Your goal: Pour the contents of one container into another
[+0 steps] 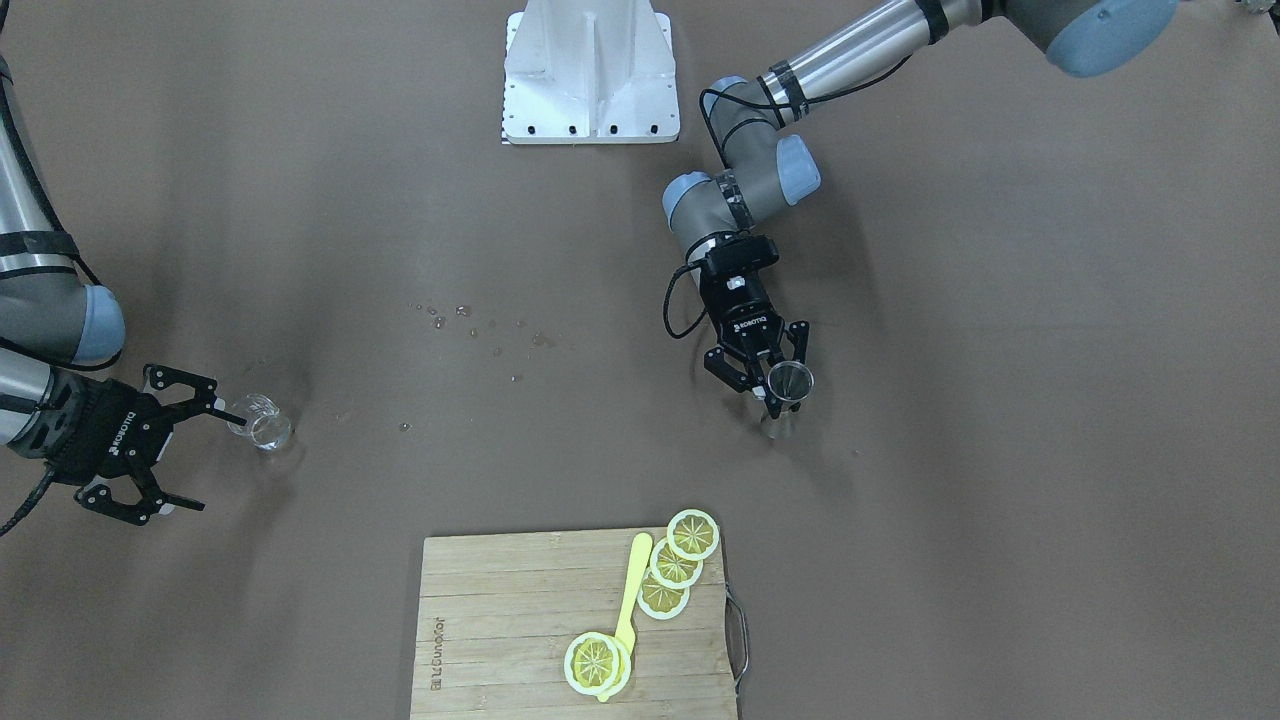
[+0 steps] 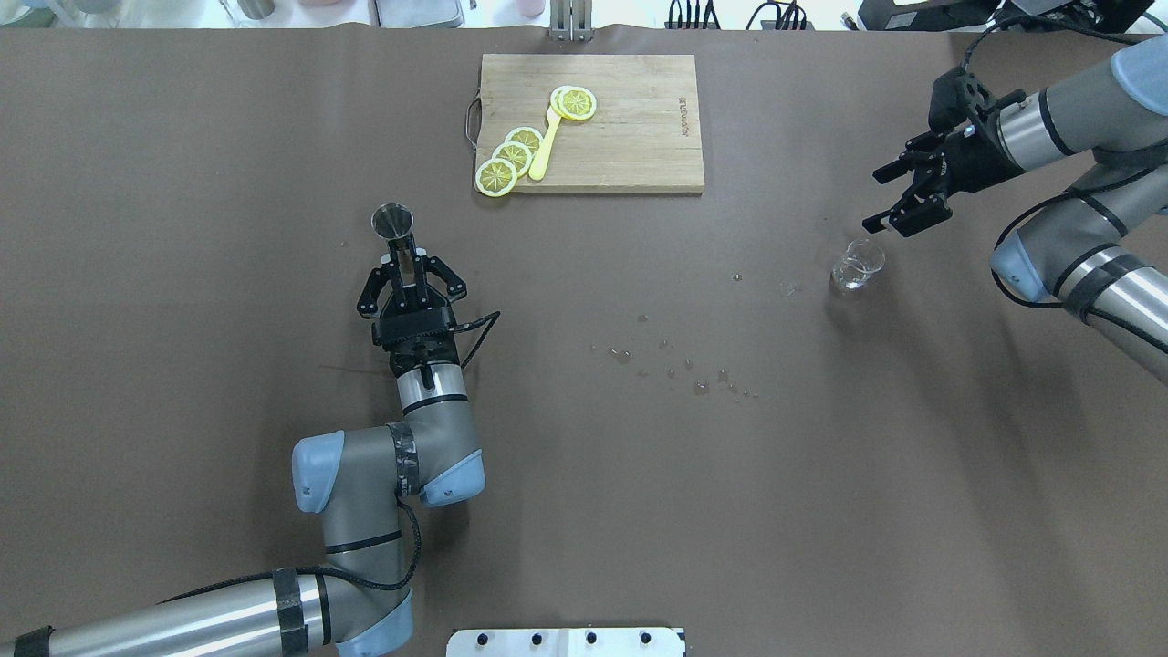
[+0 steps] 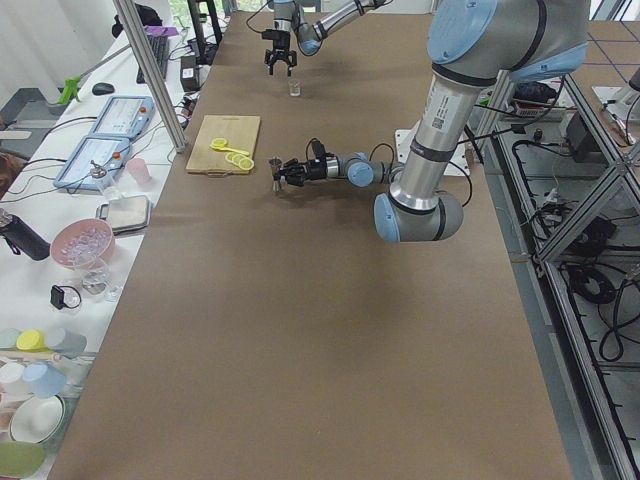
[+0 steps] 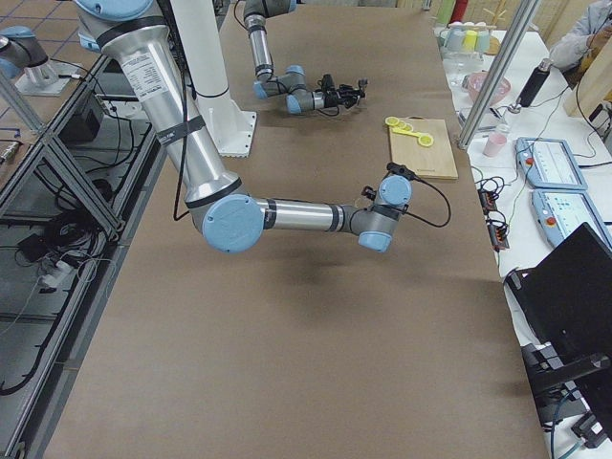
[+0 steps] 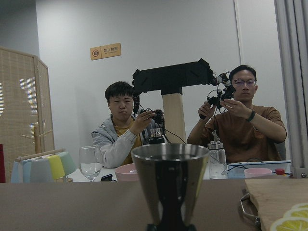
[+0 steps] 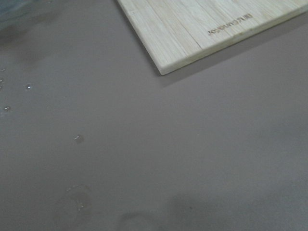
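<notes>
The steel jigger (image 2: pixel 392 220) stands upright on my left side of the table (image 2: pixel 182 274), near the handle end of the cutting board (image 2: pixel 630 137). My left gripper (image 2: pixel 407 260) is clenched on its narrow waist, with the arm reaching out low and level behind it. I cannot tell whether its foot touches the tabletop or sits just above it. In my left wrist view the cup's open mouth fills the middle of the frame, and two people (image 5: pixel 122 130) sit behind a far counter beside a wine glass (image 5: pixel 90 161).

The glass beaker (image 2: pixel 858 265) stands well apart from the jigger, over on my right side. It is upright and clear; how much it holds I cannot make out. My right gripper (image 2: pixel 874 199) hangs just beside it, fingers spread wide and grasping nothing.

Between the two containers, a scatter of water droplets (image 2: pixel 675 365) lies on the brown surface.

On the board, lemon slices (image 2: pixel 511 155) overlap in a row towards the handle end. One more slice rests at the tip of a yellow spoon (image 2: pixel 545 146) lying beside them.
</notes>
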Controlling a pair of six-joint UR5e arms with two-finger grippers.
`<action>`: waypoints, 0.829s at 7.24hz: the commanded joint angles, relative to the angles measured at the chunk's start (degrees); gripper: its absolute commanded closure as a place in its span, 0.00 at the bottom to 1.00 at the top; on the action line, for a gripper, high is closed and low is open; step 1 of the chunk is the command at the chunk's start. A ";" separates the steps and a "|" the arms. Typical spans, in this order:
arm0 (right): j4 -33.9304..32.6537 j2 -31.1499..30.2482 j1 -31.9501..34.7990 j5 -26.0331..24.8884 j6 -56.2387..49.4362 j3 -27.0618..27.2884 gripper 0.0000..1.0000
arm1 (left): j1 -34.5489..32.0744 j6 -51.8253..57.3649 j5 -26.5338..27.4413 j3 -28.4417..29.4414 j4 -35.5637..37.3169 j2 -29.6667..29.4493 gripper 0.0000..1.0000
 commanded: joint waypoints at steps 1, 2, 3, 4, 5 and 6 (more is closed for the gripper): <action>-14.91 1.73 2.57 0.21 -0.19 0.02 0.00 | 0.10 0.00 0.00 -0.09 0.00 0.02 0.90; -21.86 2.35 2.93 -1.10 -0.37 0.37 0.00 | 0.10 0.00 -0.09 -0.18 0.00 0.02 0.83; -28.45 2.71 3.54 -4.42 -1.76 0.81 0.00 | 0.10 0.00 0.00 -0.26 0.00 0.11 0.74; -35.83 2.71 4.68 -6.71 -4.82 2.21 0.00 | 0.10 0.09 -0.09 -0.26 0.17 0.11 0.63; -46.00 2.71 6.00 -7.08 -5.29 4.13 0.00 | 0.10 0.09 0.00 -0.35 1.48 0.11 0.57; -53.23 2.71 7.40 -10.31 -5.29 6.76 0.00 | 0.19 0.09 0.00 -0.44 1.58 0.11 0.54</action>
